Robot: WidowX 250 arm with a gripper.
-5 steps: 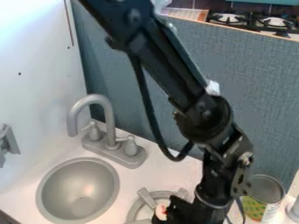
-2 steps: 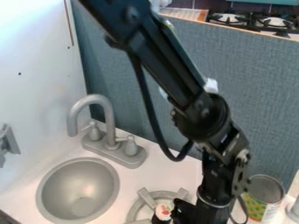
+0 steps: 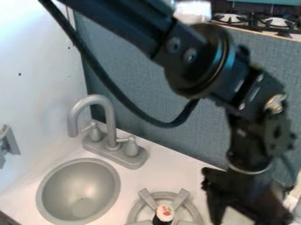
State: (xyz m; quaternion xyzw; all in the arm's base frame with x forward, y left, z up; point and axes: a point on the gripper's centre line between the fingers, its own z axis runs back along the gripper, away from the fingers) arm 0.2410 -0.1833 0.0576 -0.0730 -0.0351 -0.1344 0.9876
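Note:
The black gripper (image 3: 240, 216) hangs at the lower right, to the right of the stove burner, its fingers spread apart with a pale surface visible between them. A small sushi-like piece (image 3: 165, 213), with a white top, a red centre and a dark side, stands upright on the grey burner (image 3: 136, 210). The gripper is apart from this piece, with a gap of counter and burner rim between them.
A round grey sink (image 3: 79, 190) lies at the lower left, with a grey faucet (image 3: 108, 125) behind it. A blue-grey panel (image 3: 176, 145) rises behind the counter; a white wall (image 3: 38, 92) stands at the left.
The arm has swung right and come nearer the camera. Its gripper has left the side of the sushi-like piece, which stays on the burner, and now covers the can's earlier spot.

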